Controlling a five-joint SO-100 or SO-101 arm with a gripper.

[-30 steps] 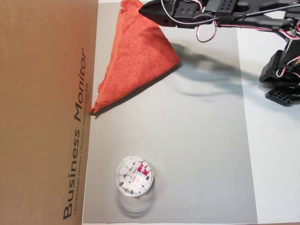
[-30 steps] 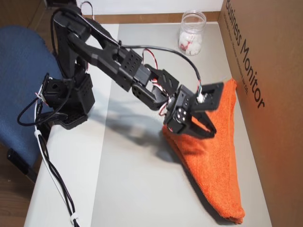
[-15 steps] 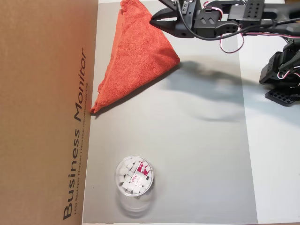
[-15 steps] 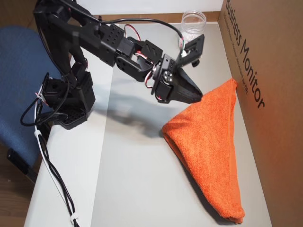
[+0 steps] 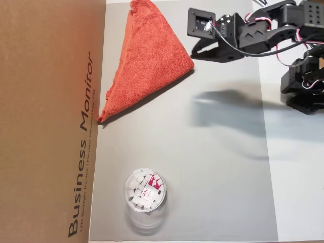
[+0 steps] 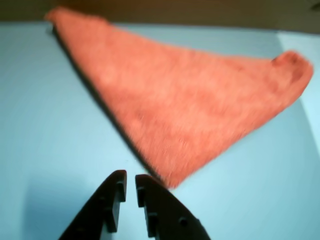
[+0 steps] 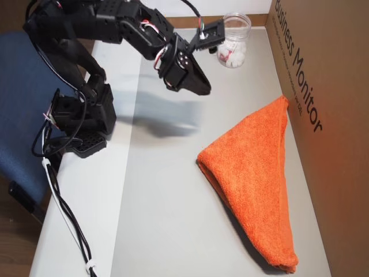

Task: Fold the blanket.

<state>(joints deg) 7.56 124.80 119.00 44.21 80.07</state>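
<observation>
The orange-red blanket point(image 5: 149, 61) lies folded into a triangle on the grey mat point(image 5: 212, 172), up against the cardboard. It also shows in the wrist view point(image 6: 190, 105) and in the other overhead view point(image 7: 253, 167). My gripper point(image 5: 194, 52) hovers above the mat just off the blanket's right corner, clear of the cloth. In the wrist view my gripper point(image 6: 129, 176) has its jaws nearly together with only a thin gap and holds nothing. It shows raised in the other overhead view point(image 7: 205, 90).
A clear round tub point(image 5: 145, 192) of white pieces stands on the mat, also seen in the other overhead view point(image 7: 233, 41). A cardboard box wall point(image 5: 50, 121) borders the mat. The arm's base point(image 7: 81, 121) sits beside a blue chair point(image 7: 20, 115).
</observation>
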